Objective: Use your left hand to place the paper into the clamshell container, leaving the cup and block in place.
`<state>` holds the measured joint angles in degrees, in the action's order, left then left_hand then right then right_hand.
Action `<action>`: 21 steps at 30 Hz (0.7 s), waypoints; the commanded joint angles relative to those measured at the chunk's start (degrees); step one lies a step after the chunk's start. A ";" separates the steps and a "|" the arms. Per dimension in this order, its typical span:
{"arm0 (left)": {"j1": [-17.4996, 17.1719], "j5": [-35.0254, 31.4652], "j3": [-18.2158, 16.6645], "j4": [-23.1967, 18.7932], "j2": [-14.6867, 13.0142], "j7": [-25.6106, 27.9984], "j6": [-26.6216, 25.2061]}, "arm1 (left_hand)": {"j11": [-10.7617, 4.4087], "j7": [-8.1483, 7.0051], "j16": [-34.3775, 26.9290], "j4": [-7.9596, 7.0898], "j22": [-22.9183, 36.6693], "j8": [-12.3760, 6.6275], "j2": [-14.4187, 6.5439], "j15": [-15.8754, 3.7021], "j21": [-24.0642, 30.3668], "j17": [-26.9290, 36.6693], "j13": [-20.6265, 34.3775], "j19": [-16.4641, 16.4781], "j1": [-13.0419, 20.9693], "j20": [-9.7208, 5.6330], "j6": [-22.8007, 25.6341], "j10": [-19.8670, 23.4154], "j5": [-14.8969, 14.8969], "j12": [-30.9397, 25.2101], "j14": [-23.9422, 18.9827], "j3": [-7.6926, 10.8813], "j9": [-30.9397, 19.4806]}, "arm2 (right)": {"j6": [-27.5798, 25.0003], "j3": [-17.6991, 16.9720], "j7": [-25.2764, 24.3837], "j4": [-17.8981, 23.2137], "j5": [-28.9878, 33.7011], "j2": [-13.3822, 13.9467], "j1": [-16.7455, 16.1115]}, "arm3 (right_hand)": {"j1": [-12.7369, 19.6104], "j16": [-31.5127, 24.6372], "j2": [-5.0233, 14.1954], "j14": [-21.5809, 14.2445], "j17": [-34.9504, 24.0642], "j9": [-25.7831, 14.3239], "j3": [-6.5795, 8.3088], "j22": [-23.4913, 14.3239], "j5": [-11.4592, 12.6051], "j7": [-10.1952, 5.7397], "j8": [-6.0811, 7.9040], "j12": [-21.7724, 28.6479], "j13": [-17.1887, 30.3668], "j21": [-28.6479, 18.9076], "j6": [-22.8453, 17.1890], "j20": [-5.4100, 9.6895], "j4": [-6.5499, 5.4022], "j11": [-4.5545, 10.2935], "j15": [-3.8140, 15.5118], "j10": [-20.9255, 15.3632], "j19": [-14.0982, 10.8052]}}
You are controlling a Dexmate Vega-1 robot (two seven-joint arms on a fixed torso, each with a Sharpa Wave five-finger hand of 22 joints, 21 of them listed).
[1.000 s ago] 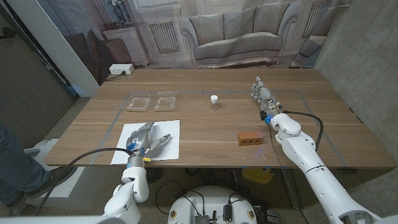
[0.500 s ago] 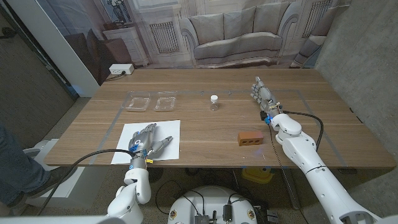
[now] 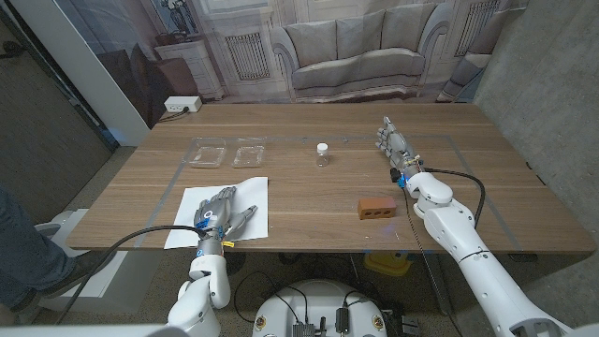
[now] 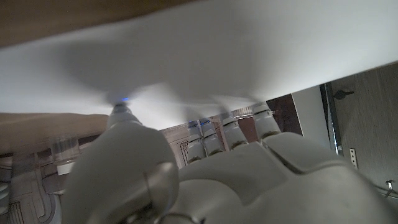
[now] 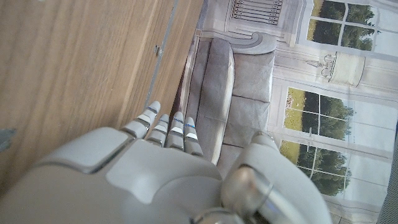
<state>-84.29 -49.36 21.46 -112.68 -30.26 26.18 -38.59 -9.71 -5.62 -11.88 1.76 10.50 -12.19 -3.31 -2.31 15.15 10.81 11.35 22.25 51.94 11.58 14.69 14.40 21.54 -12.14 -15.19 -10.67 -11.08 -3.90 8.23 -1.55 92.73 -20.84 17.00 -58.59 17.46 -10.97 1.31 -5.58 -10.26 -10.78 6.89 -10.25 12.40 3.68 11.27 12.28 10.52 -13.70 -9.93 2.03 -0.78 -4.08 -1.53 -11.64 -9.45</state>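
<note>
A white sheet of paper (image 3: pixel 245 198) lies near the table's front left edge, slightly askew. My left hand (image 3: pixel 221 216) presses on its near part with fingers spread, and the fingertips (image 4: pixel 231 121) touch the paper (image 4: pixel 205 50) in the left wrist view. Beyond the sheet, the clear clamshell container (image 3: pixel 230 153) lies open in two halves. A small clear cup (image 3: pixel 322 153) with a white top stands mid-table. The orange block (image 3: pixel 376 208) lies to the right, near the front edge. My right hand (image 3: pixel 393 142) hovers edge-on above the table on the right side, fingers straight, holding nothing.
Grey tape lines (image 3: pixel 178 178) mark a rectangle on the wooden table (image 3: pixel 309 192). A backdrop printed with a sofa (image 3: pixel 356 51) hangs behind the far edge. A person's leg (image 3: pixel 23 243) is at the left border.
The paper has slid toward the front left under my left hand and turned slightly; the hand drew back toward the near edge. The right arm, cup and block have not moved.
</note>
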 commanded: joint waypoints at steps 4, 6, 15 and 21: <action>0.78 -0.06 0.55 0.24 0.72 -0.98 -0.93 | 0.57 0.64 -0.46 4.77 0.04 -0.20 -1.59 -2.36 1.37 0.40 0.15 5.42 5.39 0.22 0.75 1.13 -1.22 -0.15 -2.07 4.21 -0.15 | 0.05 -0.29 0.38 -0.92 -0.43 -0.29 0.32 | 0.06 0.23 0.37 -0.22 -0.28 -0.19 0.08 -0.17 0.00 -0.23 0.03 -0.11 0.20 0.10 -0.22 0.93 0.22 0.29 -0.05 -0.07 -0.61; 0.93 0.12 0.50 0.28 0.90 -0.88 -0.80 | 0.55 0.55 -0.47 4.91 0.02 -0.21 -1.88 -2.51 1.37 0.44 0.16 5.71 5.88 0.32 0.84 1.30 -1.43 -0.19 -2.22 4.42 -0.17 | 0.10 -0.43 0.43 -1.01 -0.54 -0.29 0.26 | 0.06 0.23 0.37 -0.23 -0.28 -0.19 0.07 -0.17 0.00 -0.26 0.02 -0.13 0.20 0.13 -0.19 0.93 0.23 0.27 -0.06 -0.02 -0.62; 1.92 1.14 0.50 0.21 0.40 -2.69 -0.07 | 1.19 1.20 -0.46 6.23 -0.14 -0.18 -3.15 -2.79 1.65 0.56 0.23 8.18 9.44 -0.64 1.08 1.65 -2.80 -0.16 -3.06 5.82 -0.24 | 0.46 -0.76 0.68 -1.33 -0.73 -0.21 0.25 | 0.02 0.25 0.41 -0.18 -0.29 -0.19 0.03 -0.18 -0.02 -0.30 0.03 -0.15 0.20 0.25 -0.21 0.83 0.25 0.31 -0.18 0.05 -0.61; 2.19 1.76 0.25 -0.08 0.08 -3.11 0.50 | 2.46 2.63 -0.80 7.10 -0.29 -0.44 -4.54 -2.48 1.73 0.76 0.31 10.22 13.00 -1.90 2.06 2.73 -4.02 -0.41 -4.64 7.40 -0.34 | 0.38 -0.80 0.67 -1.26 -0.73 -0.16 0.27 | 0.01 0.25 0.42 -0.17 -0.29 -0.19 -0.01 -0.18 -0.03 -0.30 0.02 -0.18 0.20 0.35 -0.18 0.72 0.29 0.28 -0.14 0.15 -0.61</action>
<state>-82.84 -48.75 21.80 -112.53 -29.71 24.43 -38.87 -7.77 -3.75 -12.32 2.38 10.06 -12.18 -7.57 -2.45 16.61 11.35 11.34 28.65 63.13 12.08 16.33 16.33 17.89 -12.14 -18.93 -10.03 -11.07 -3.73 7.65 -1.05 91.63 -21.44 16.79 -58.38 17.21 -10.97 1.55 -5.57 -10.26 -10.78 6.89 -10.25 12.40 3.68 11.27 12.28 10.52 -13.71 -9.93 2.03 -0.79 -4.08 -1.53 -11.64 -9.45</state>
